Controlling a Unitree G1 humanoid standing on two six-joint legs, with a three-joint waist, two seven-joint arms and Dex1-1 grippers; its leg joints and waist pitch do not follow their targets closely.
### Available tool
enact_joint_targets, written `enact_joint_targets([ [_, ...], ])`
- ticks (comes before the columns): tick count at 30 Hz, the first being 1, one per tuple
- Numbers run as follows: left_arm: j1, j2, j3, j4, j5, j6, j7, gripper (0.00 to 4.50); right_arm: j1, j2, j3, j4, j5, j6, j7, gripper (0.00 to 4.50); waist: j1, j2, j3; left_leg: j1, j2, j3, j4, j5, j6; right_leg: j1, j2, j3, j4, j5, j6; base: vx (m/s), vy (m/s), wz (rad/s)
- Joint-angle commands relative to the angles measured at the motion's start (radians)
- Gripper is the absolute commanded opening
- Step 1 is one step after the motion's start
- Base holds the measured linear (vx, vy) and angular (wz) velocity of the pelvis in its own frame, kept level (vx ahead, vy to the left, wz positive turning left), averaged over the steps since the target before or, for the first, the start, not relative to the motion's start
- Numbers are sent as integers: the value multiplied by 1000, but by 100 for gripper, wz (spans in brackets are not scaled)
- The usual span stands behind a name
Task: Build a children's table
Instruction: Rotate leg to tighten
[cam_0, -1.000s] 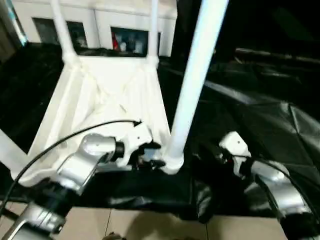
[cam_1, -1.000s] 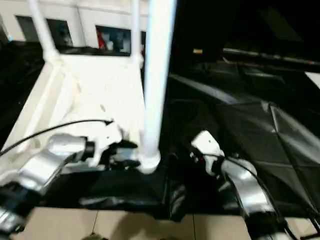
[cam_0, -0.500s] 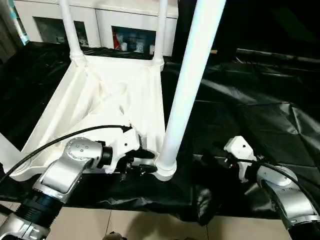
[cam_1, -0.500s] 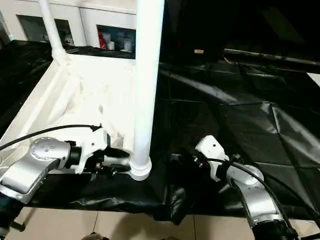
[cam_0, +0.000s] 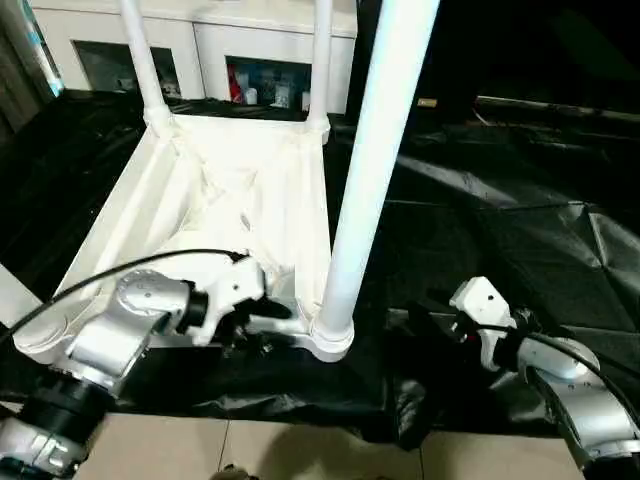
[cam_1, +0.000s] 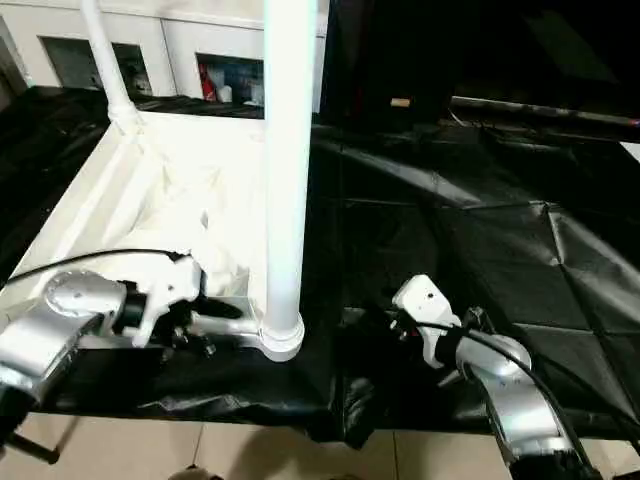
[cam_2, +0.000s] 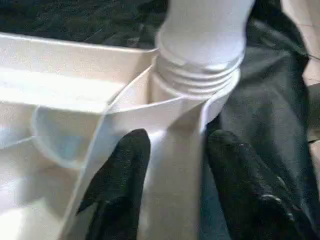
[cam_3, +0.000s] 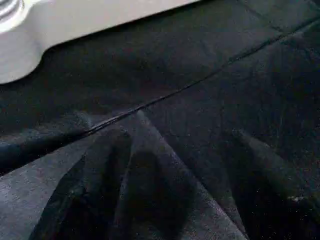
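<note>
Left tool (cam_2: 172, 190) still astride tabletop (cam_0: 230, 190) rim, unclenched; right tool (cam_3: 172, 200) spread.

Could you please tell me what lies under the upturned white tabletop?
A black sheet is spread beneath the tabletop and reaches past it on every visible side. What lies below the sheet under the tabletop is covered; pale floor tiles show at the near edge.

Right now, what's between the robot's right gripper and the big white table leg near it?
Just wrinkled black sheet. In the right eye view, nothing else lies between the right gripper and the near leg standing in the upturned tabletop's corner socket.
</note>
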Motion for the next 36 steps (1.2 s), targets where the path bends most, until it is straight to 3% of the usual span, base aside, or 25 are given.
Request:
enact_joint_targets([
  [1, -23, 9, 10, 10, 9, -10, -5, 186, 5, -6, -3, -25, 11, 15, -5, 312, 0, 14, -59, 12, 42, -28, -76, -309, -8, 41, -68, 52, -86, -332, -165, 0, 0, 0],
  [9, -15, 30, -4, 17, -8, 3, -69, 123, 17, -4, 3, -34, 7, 20, -2, 312, 1, 19, -60, 13, 44, -28, -77, -302, -7, 41, -69, 53, -82, -304, -184, 0, 0, 0],
  [11, -3, 37, -7, 9, -8, 9, -78, 112, 15, -6, 3, -34, 8, 22, 1, 312, 1, 13, -60, 11, 44, -27, -77, -295, -5, 42, -69, 53, -81, -296, -186, 0, 0, 0],
  [14, 2, 39, -8, 13, 0, 0, -73, 78, 11, -7, 3, -30, 7, 23, 4, 312, 2, 15, -59, 12, 44, -27, -76, -294, -2, 41, -71, 54, -82, -317, -181, 0, 0, 0],
  [15, 3, 38, -7, 21, 8, -9, -68, 69, 10, -8, 2, -31, 7, 24, 5, 312, 1, 8, -59, 11, 44, -26, -76, -291, -1, 41, -71, 54, -83, -318, -179, 0, 0, 0],
  [17, 2, 37, -7, 41, 18, -27, -65, 56, 6, -11, 5, -32, 7, 25, 11, 312, 2, 12, -59, 11, 44, -26, -75, -288, 0, 40, -71, 54, -83, -323, -177, 0, 0, 0],
  [20, 7, 42, -10, 43, 28, -33, -64, 25, 0, -11, 6, -27, 6, 26, 13, 312, 3, 8, -58, 11, 44, -27, -76, -288, 1, 40, -73, 54, -84, -348, -166, 0, 0, 0],
  [29, 16, 56, -32, 55, 62, -54, -65, 10, -7, -12, 9, -25, 3, 25, 16, 312, 0, 6, -60, 9, 44, -27, -75, -273, 5, 40, -71, 54, -82, -332, -164, 0, 0, 0],
  [36, -10, -20, -13, 82, 37, -66, -28, 10, -16, -12, -9, -38, 41, 35, 41, 312, 3, 3, -59, 11, 44, -26, -74, -277, 9, 38, -73, 54, -85, -352, -164, 0, 0, 0],
])
